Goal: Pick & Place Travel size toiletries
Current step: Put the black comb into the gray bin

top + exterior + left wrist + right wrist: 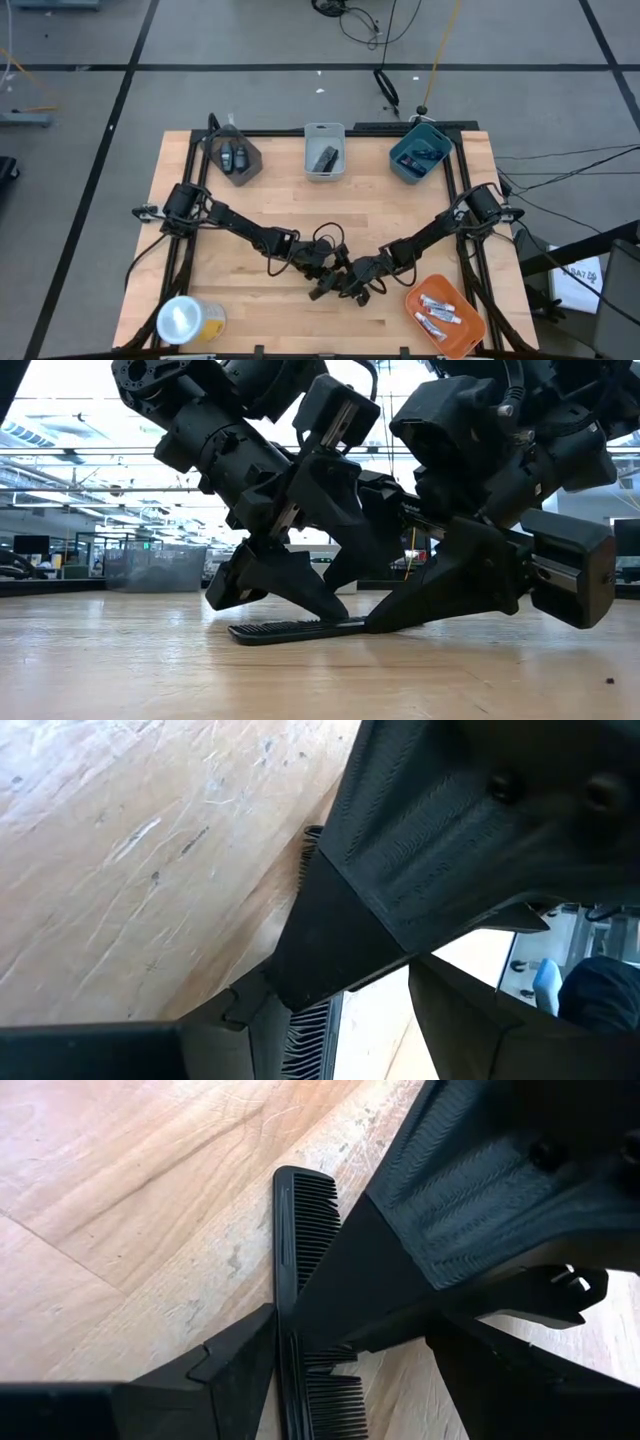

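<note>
A: The comb [296,1250], black and toothed, lies flat on the table [400,215] near its front edge, and both arms meet over it.

B: Who has it?

A: The right gripper [285,1370] straddles its spine, jaws part open with a finger on each side, though I wouldn't call it lifted (in the low view it rests flat on the wood). The left gripper [278,585] is down at the same spot, one finger pressing on the comb; whether its jaws are wide or narrow I cannot tell.

B: And the rest?

A: Mostly sorted, I judge: white tubes [440,315] in the orange bin [470,335], items in the grey bin [255,165], white bin [310,170] and teal bin [400,170]. This comb seems still loose.
</note>
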`<state>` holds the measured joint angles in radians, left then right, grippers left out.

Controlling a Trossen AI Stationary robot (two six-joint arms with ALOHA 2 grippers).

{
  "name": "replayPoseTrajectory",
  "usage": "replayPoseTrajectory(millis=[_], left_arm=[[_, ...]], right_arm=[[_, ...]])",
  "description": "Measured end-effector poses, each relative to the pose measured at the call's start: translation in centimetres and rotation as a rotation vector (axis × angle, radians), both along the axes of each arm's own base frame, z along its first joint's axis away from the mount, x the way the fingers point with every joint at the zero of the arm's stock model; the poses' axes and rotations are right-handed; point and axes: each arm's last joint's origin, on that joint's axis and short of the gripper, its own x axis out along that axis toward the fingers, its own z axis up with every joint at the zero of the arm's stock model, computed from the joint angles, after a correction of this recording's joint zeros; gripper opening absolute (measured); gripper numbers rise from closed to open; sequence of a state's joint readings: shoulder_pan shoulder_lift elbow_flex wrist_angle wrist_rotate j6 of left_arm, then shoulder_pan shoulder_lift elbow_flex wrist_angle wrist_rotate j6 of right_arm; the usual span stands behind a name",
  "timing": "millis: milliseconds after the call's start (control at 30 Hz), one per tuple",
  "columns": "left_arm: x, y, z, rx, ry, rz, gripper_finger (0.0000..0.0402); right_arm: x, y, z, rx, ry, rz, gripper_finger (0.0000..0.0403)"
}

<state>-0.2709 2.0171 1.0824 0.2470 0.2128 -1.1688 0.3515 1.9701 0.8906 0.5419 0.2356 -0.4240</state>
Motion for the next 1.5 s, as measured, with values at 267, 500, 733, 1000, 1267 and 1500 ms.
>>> replayPoseTrajectory(millis=[267,500,733,1000,1267,1500], left_arm=[[0.0,0.1,0.2,-0.011,0.004,-0.014,0.0186],[0.0,0.1,0.2,-0.014,0.003,-0.020,0.0186],[0.0,0.2,0.3,-0.025,-0.002,-0.029,0.0186],[-0.1,0.3,1.0,-0.031,-0.005,-0.037,0.0186],[0.9,0.0,3.3,-0.101,-0.192,-0.086,0.0185],[0.5,0.3,3.5,-0.077,-0.169,-0.144,0.0186]], right_arm=[[0.0,0.0,0.0,-0.005,-0.001,0.003,0.0251],[0.0,0.0,0.0,-0.007,-0.001,0.004,0.0251],[0.0,0.0,0.0,-0.008,-0.001,0.004,0.0251],[0.0,0.0,0.0,-0.015,-0.004,0.001,0.0251],[0.4,-0.9,0.3,-0.066,-0.047,-0.107,0.0251],[0.3,-0.5,0.4,-0.053,-0.050,-0.079,0.0251]])
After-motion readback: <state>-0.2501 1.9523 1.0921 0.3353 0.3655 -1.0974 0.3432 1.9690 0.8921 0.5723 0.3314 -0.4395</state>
